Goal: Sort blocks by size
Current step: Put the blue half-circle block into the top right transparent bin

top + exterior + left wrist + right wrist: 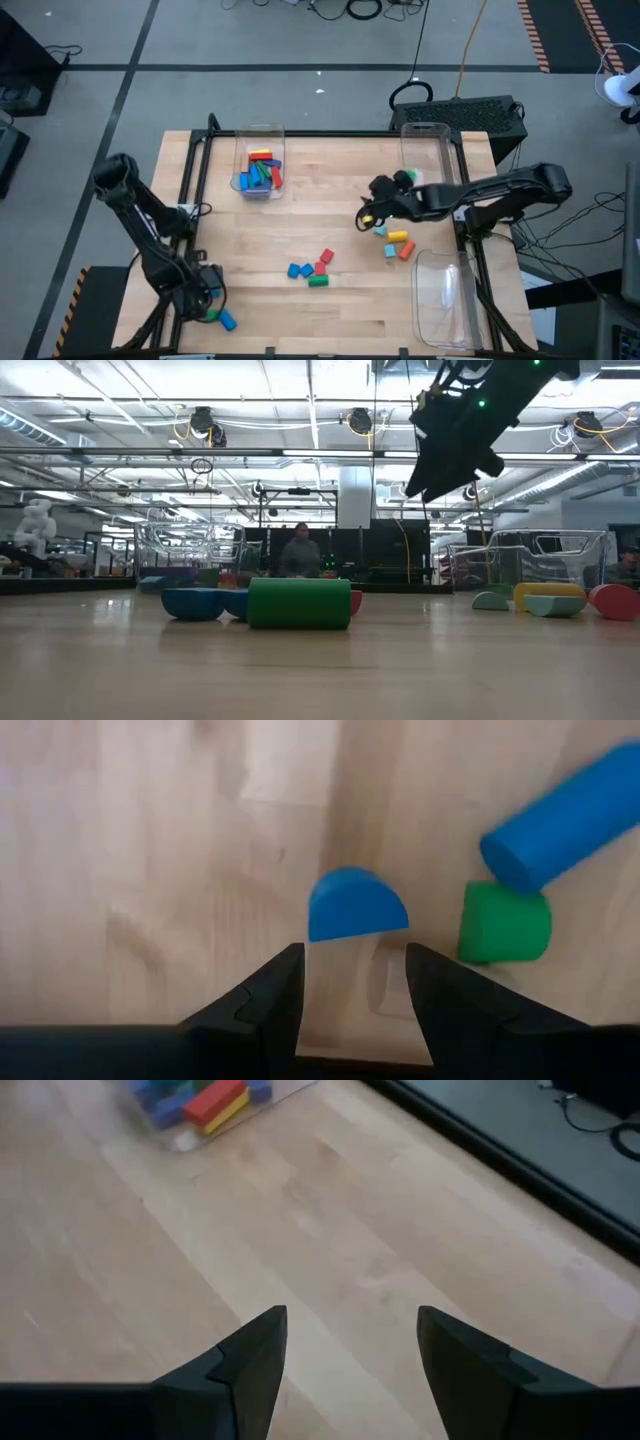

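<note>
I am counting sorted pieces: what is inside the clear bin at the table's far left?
The bin holds a pile of blocks: red, yellow, blue and green ones show on top. Any blocks beneath them are covered, so no full count.

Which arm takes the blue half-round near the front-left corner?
Left. Its open end effector sits right over the blue half-round, which lies just ahead of its fingers. The right end effector is open too, but across the table.

Bin [259,140] holding blocks [261,170]: upper centre-left. Loose blocks [312,270]: lower centre. Further blocks [397,243]: centre-right. Two bins [446,300]: right edge.
</note>
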Motion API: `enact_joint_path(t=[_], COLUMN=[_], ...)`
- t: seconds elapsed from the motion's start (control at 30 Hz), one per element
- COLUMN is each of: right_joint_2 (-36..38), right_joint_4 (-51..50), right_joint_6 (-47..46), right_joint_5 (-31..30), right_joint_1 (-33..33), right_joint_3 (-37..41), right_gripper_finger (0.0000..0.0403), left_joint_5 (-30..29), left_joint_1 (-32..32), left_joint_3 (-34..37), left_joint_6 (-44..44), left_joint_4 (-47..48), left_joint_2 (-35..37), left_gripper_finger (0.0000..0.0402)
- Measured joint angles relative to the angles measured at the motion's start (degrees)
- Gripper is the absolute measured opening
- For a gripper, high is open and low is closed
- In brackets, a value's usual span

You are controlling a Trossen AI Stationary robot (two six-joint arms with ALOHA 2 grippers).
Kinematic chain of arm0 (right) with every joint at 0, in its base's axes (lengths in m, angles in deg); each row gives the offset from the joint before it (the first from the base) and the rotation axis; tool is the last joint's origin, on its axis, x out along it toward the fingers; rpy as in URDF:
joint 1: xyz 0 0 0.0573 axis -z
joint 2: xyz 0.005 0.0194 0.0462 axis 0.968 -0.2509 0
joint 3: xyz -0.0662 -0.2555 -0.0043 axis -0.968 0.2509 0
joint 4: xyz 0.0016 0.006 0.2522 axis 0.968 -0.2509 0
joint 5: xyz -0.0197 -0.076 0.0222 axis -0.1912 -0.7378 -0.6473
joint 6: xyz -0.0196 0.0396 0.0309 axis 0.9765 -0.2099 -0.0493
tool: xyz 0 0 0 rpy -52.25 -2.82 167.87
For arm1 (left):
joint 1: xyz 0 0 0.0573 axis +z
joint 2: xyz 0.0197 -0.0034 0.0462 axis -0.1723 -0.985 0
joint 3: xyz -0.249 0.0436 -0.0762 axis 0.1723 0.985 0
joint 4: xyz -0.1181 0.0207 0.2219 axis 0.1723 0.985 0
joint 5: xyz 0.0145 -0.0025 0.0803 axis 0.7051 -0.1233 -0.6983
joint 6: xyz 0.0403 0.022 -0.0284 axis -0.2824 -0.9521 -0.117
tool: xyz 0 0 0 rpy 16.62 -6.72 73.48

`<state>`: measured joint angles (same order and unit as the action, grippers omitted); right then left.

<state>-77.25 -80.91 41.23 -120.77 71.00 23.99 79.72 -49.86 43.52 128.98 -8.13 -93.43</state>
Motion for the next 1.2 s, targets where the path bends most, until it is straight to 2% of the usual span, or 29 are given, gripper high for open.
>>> enact_joint_path(t=[0.3,0.5,0.73,0.97,1.2], right_joint_2=[-3.6,-3.6,-3.6,-3.6,-3.6], right_joint_4=[1.5,1.7,1.8,2.6,4.0], right_joint_6=[-0.2,-0.4,-0.4,-0.4,-0.4], right_joint_5=[0.3,0.5,1.7,1.8,3.5], right_joint_1=[-0.6,-0.6,-0.6,-0.6,-0.6], right_joint_3=[0.0,0.0,0.0,0.0,0.0], right_gripper_finger=[0.0208,0.0208,0.0208,0.0208,0.0208], left_joint_5=[-1.1,-1.5,-3.1,-7.8,-6.6], left_joint_1=[-1.2,-1.0,-1.0,0.1,2.7], left_joint_3=[0.0,0.1,0.1,0.1,0.1], left_joint_6=[-29.7,-40.6,-46.6,-51.1,-50.9], left_joint_4=[-1.0,0.9,-0.1,-7.5,-9.9], left_joint_2=[-4.4,-7.7,-10.3,-10.3,-10.3], left_gripper_finger=[0.0176,0.0176,0.0176,0.0176,0.0176])
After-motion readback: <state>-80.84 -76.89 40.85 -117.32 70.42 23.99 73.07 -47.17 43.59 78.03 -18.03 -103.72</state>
